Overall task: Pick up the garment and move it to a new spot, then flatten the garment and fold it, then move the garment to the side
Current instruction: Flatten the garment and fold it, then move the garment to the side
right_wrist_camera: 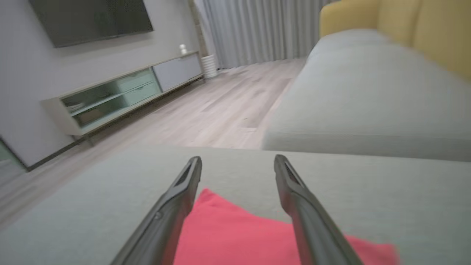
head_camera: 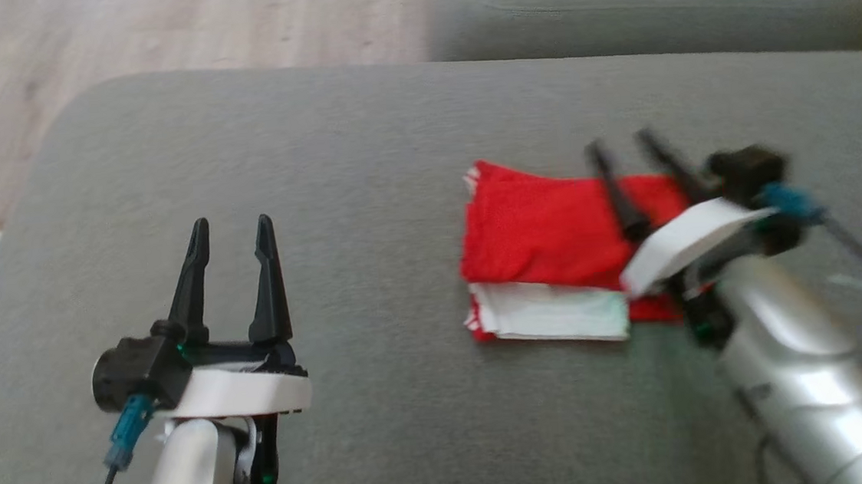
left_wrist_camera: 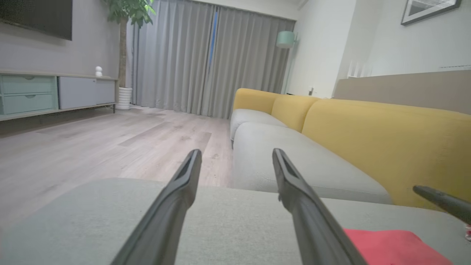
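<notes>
while garment lies folded, right gripper over it fingers parted, left gripper parted, empty

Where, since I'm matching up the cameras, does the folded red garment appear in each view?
Head view: the garment lies right of centre, partly behind the right gripper.
Left wrist view: it fills the bottom right corner.
Right wrist view: it is at bottom centre, framed by that gripper's open jaws.
Shared landmark: the grey cushion it rests on.
</notes>
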`<state>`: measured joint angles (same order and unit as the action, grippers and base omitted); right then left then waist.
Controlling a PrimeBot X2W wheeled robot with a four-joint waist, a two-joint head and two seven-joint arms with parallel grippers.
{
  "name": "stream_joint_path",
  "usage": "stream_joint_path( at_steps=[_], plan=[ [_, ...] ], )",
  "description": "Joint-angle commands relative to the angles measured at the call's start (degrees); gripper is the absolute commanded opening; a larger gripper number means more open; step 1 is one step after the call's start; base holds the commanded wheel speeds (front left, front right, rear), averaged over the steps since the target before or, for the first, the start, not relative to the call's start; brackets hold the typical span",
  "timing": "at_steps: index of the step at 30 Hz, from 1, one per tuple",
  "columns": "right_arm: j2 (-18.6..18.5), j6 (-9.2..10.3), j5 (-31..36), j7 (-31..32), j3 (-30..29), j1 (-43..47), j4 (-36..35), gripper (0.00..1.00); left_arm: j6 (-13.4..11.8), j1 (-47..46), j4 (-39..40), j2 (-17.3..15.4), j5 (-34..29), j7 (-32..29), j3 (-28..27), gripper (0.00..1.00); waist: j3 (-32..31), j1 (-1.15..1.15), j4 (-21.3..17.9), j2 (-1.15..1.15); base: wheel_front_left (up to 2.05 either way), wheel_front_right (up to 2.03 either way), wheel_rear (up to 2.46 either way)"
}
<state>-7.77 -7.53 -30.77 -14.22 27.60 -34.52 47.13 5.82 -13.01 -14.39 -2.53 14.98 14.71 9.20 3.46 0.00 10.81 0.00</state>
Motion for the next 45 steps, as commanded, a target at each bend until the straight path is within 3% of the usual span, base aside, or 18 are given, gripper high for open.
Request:
stream_joint_path(
  at_steps=[1, 2, 5, 16, 32, 40, 45],
  plan=[
    [-1.07, 0.04, 2.86, -0.72, -2.46, -0.1, -3.47, 1.0, -0.2, -2.44, 2.23, -0.35, -0.38, 0.29, -1.93, 1.0, 0.02, 0.0, -3.13, 0.0, 0.0, 0.0, 0.0],
    [-2.04, 0.04, 6.42, -0.74, -7.59, 2.06, -7.09, 1.0, -0.28, -2.42, 2.46, -0.35, -0.2, 0.29, -1.81, 1.0, 0.15, 0.0, -4.74, 0.0, 0.0, 0.0, 0.0],
    [-2.15, 0.04, 11.55, -0.76, -14.58, 6.5, -12.77, 1.0, -0.34, -2.4, 2.68, -0.35, 0.06, 0.29, -1.43, 1.0, 0.35, 0.0, -6.74, 0.0, 0.0, 0.0, 0.0],
    [3.04, 0.04, 21.47, -0.77, -26.73, 19.31, -26.51, 1.0, -1.63, -0.05, 2.25, -0.35, 0.98, 0.29, -1.67, 1.0, 0.61, 0.0, -11.6, 0.0, 0.0, 0.0, 0.0],
    [4.83, 0.04, 23.8, -0.77, -27.9, 21.72, -27.77, 1.0, -2.45, 1.18, 2.98, -0.35, 1.13, 0.29, -0.67, 1.0, 1.24, 0.0, -11.38, 0.0, 0.0, 0.0, 0.0],
    [4.88, 0.04, 22.36, 1.52, -26.6, 16.69, -22.57, 1.0, -2.37, -1.79, 3.59, -0.35, 1.08, 0.29, 1.47, 1.0, 5.42, 0.0, -8.76, 0.0, 0.0, 0.0, 0.0],
    [4.88, 0.04, 20.29, 3.72, -24.69, 12.6, -15.85, 1.0, -2.42, -3.66, 3.45, -0.35, 1.09, 0.29, 3.04, 1.0, 8.07, 0.0, -6.88, 0.0, 0.0, 0.0, 0.0]
  ],
)
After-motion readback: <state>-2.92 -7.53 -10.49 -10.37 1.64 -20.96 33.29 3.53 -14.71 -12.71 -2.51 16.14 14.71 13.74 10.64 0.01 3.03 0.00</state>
